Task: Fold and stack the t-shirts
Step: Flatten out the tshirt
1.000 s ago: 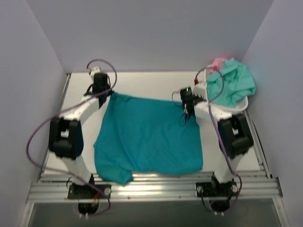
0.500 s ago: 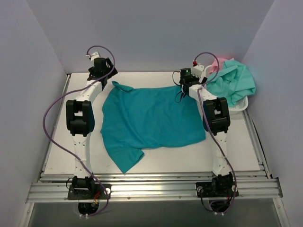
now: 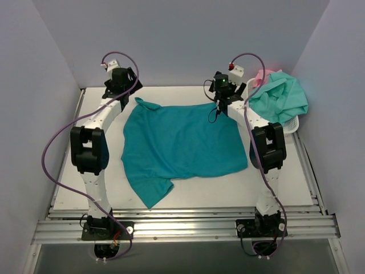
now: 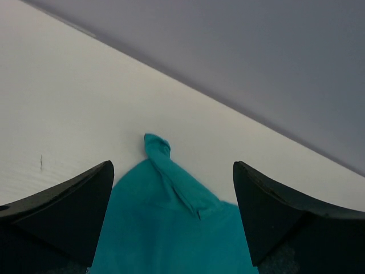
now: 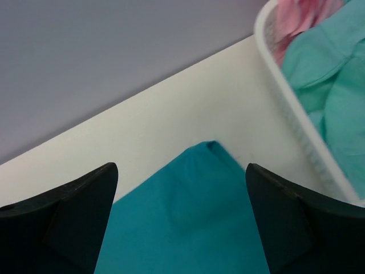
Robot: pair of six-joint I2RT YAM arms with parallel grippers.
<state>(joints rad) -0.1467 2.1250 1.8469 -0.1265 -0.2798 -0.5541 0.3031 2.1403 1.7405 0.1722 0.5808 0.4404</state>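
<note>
Hovering with jaws spread wide and nothing held, the left end effector (image 4: 174,220) and the right end effector (image 5: 182,225) hang over the far edge of the soft deep teal-blue cloth t-shirt (image 3: 182,142), which lies spread on the white worktop (image 4: 68,114).

The likely trouble is a skewed fold. The corner under the left end effector is twisted into a small roll, so a pinch there could catch only the roll. The white perforated plastic basket (image 5: 296,131), holding a mint-green shirt (image 3: 282,100) and a pink one (image 3: 263,75), sits just to the right of the right end effector and could snag it.

Each far corner lies below and between its own fingers, apart from them, with the body running back toward the arm bases.
</note>
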